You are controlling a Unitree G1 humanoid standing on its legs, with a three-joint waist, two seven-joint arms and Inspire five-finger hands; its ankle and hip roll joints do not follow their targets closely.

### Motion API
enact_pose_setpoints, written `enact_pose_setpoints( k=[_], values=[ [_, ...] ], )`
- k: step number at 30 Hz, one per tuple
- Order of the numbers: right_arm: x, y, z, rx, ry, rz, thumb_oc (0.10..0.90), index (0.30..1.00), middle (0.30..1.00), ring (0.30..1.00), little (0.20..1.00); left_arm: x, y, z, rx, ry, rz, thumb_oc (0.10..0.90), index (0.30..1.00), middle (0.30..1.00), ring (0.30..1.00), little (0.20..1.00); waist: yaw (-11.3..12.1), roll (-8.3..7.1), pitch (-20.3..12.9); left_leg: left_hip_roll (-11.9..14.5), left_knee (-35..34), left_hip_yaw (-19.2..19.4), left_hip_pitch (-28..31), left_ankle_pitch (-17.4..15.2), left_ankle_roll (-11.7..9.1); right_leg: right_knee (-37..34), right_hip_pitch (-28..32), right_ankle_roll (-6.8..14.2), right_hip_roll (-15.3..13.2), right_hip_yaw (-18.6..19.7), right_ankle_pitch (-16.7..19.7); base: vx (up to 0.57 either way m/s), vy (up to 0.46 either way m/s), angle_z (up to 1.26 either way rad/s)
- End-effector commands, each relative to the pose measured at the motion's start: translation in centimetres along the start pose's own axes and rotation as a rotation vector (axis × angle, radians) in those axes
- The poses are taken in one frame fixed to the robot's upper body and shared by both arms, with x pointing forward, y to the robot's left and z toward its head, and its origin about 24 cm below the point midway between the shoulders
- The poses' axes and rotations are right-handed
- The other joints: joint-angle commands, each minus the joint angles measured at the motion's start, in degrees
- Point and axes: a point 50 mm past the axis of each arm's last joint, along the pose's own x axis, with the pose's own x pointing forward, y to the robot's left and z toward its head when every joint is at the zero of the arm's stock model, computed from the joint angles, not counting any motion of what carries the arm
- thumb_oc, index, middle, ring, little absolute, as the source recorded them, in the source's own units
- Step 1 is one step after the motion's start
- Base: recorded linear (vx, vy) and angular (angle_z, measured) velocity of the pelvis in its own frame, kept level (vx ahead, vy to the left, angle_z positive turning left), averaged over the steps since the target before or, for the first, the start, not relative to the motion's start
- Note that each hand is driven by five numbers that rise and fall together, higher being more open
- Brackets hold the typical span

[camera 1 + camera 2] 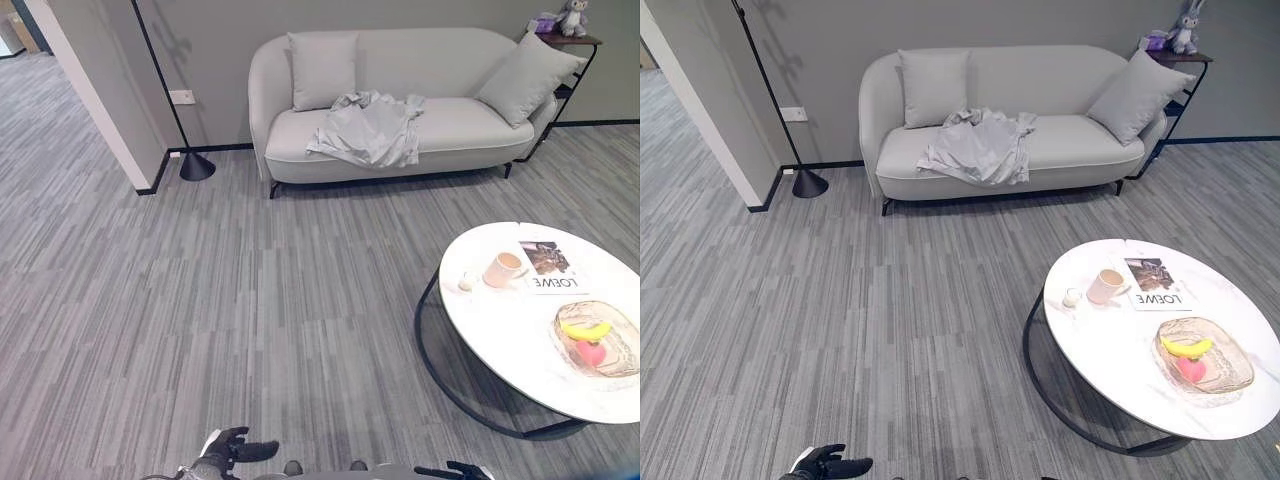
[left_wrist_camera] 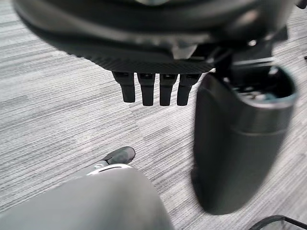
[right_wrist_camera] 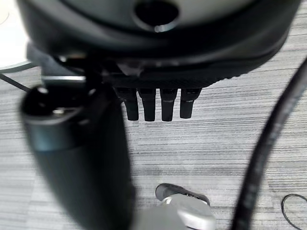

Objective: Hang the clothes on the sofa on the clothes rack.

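Grey sofa (image 1: 450,130): one crumpled garment (image 1: 368,128), two cushions (image 1: 322,68).

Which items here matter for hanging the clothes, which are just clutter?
Job:
grey garment, crumpled on the seat
sofa
left robot hand, open, holding nothing
right robot hand, open, holding nothing

Clutter:
round table
cup
fruit bowl
floor lamp

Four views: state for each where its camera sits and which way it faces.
Left eye view: head, down at sofa with grey clothes; left robot hand at the bottom.
Right eye view: same scene, shifted; shares the round table.
Left wrist view: along open fingers, carpet.
Right wrist view: right robot hand open, carpet.
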Motion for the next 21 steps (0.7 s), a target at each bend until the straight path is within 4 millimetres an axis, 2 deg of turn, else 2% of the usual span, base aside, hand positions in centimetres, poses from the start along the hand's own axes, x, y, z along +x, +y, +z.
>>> enact_pose_setpoints(
  k=[1,6,14,21],
  values=[
    [0.27,-1.7,2.96,0.008,-0.114,-0.045,0.8,0.9,0.9,0.9,0.9,0.3,1.14,1.96,-0.024,-0.07,0.011,0.8,0.9,0.9,0.9,0.9,-0.96,-2.27,-0.63,1.14,-1.8,3.54,1.62,-5.05,-3.12,-12.04,6.18,5.69,-4.13,-0.62,7.42,0.0,0.0,0.0],
    [0.34,-1.85,3.22,0.004,-0.115,-0.046,0.8,0.9,0.9,0.9,0.9,0.35,1.48,2.45,-0.042,-0.081,0.024,0.8,0.9,0.9,0.9,0.9,-1.37,-2.38,-0.64,1.25,-1.8,3.74,1.64,-5.07,-3.04,-12.04,5.98,5.65,-4.04,-0.2,7.55,0.0,0.002,-0.03],
    [0.32,-1.59,2.4,0.009,-0.09,-0.04,0.8,0.9,0.9,0.9,0.9,0.36,1.01,1.94,-0.014,-0.059,0.014,0.8,0.9,0.9,0.9,0.9,-1.37,-2.27,-1.15,1.36,-1.8,4.02,2.44,-5.46,-3.15,-12.04,6.59,5.64,-3.95,-0.07,7.07,0.01,-0.002,-0.02],
    [0.3,-1.75,2.79,0.027,-0.106,-0.051,0.8,0.9,0.9,0.9,0.9,0.38,1.18,2.13,-0.03,-0.064,0.023,0.8,0.9,0.9,0.9,0.9,-1.48,-2.27,-1.0,1.4,-1.8,3.66,2.45,-5.48,-3.1,-12.04,6.59,5.52,-3.81,0.25,7.03,0.0,0.0,0.0]
  ],
)
